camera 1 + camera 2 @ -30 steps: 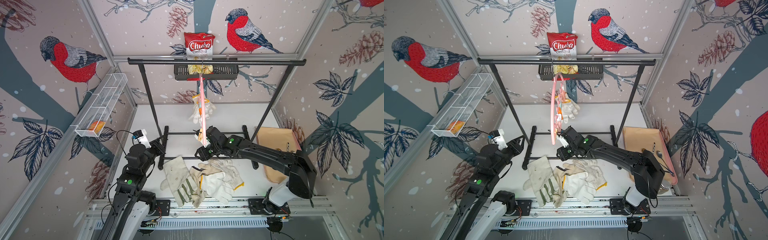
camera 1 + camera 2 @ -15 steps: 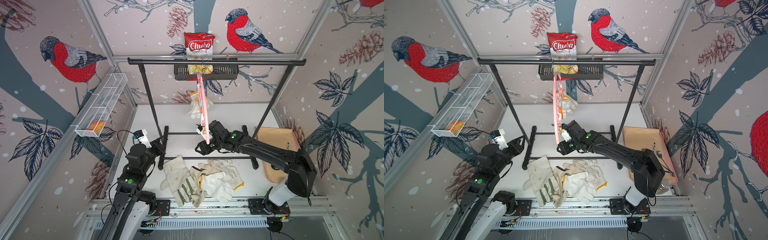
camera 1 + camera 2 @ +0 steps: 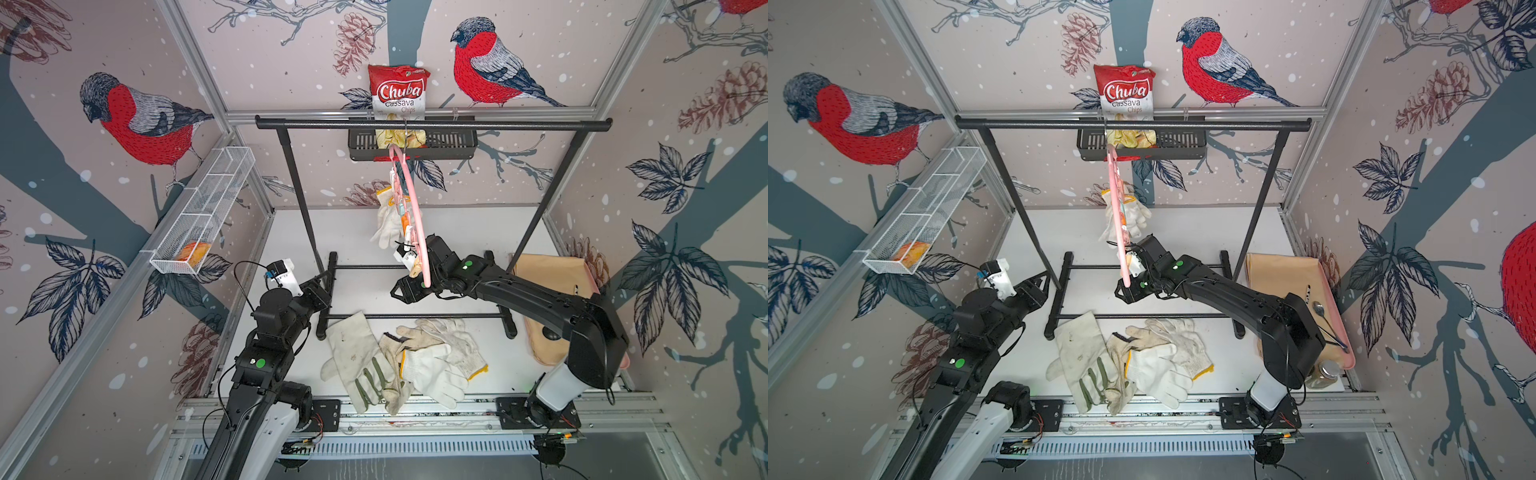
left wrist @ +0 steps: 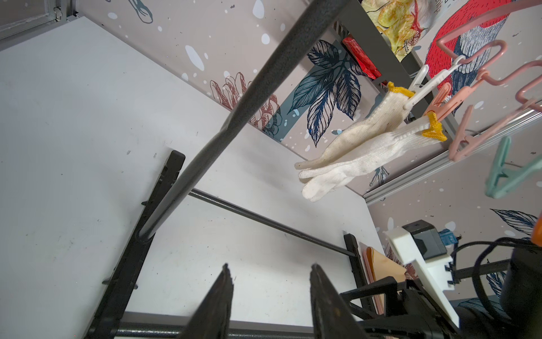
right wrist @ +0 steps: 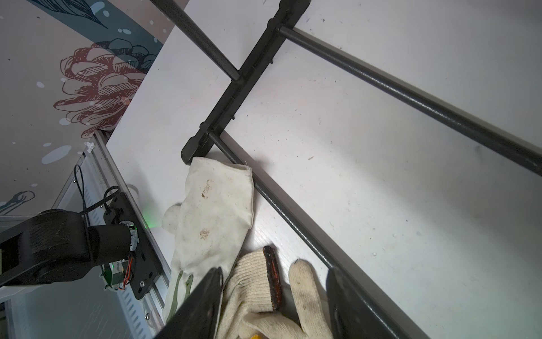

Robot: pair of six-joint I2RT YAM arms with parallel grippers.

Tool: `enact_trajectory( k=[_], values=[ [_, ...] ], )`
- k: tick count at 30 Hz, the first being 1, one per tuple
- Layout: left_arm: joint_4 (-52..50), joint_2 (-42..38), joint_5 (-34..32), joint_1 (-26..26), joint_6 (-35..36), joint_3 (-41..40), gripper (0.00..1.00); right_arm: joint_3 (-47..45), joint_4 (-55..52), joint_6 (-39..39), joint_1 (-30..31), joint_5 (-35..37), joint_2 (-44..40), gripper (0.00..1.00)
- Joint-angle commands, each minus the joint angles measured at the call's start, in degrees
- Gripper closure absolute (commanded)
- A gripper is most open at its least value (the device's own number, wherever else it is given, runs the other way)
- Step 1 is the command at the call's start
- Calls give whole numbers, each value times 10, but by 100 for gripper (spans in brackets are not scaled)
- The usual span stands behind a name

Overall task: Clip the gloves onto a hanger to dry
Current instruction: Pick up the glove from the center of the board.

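Note:
The pink hanger point(image 3: 409, 208) point(image 3: 1116, 216) hangs from the black rack's top bar, seen edge-on. Two knit gloves point(image 3: 387, 222) point(image 4: 352, 149) with yellow cuffs are clipped to it. Several more gloves point(image 3: 399, 361) point(image 3: 1133, 361) lie piled on the table in front of the rack. My right gripper point(image 3: 401, 289) point(image 5: 274, 270) hovers open above this pile, over a canvas glove point(image 5: 214, 214) and a dark-cuffed knit one point(image 5: 255, 281); the hanger's lower end crosses its wrist. My left gripper point(image 3: 322, 291) point(image 4: 269, 267) is open and empty beside the rack's left post.
The black rack point(image 3: 432, 124) spans the table, its base bars just behind the pile. A black basket point(image 3: 453, 145) with a chips bag point(image 3: 399, 93) hangs behind it. A white wire shelf point(image 3: 203, 212) lines the left wall. A pink tray point(image 3: 1334, 303) sits at right.
The hanger has swung, its lower end drifting right and the clipped gloves left. My right gripper has moved slightly up and back, toward the hanger's end clothespin. The left arm has stayed still.

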Motion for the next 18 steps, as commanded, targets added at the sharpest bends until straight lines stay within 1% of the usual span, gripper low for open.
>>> enact_trajectory(
  k=[1, 13, 18],
  values=[
    [13, -3, -2, 1, 1, -2, 56, -2, 3, -9, -2, -14, 4, 41],
    [15, -3, 0, 1, 1, -3, 56, -24, 4, -20, 0, -15, 8, 42],
    [16, 1, 2, 1, 21, 8, 56, -50, 1, -23, 3, -13, 7, 43]
  ],
)
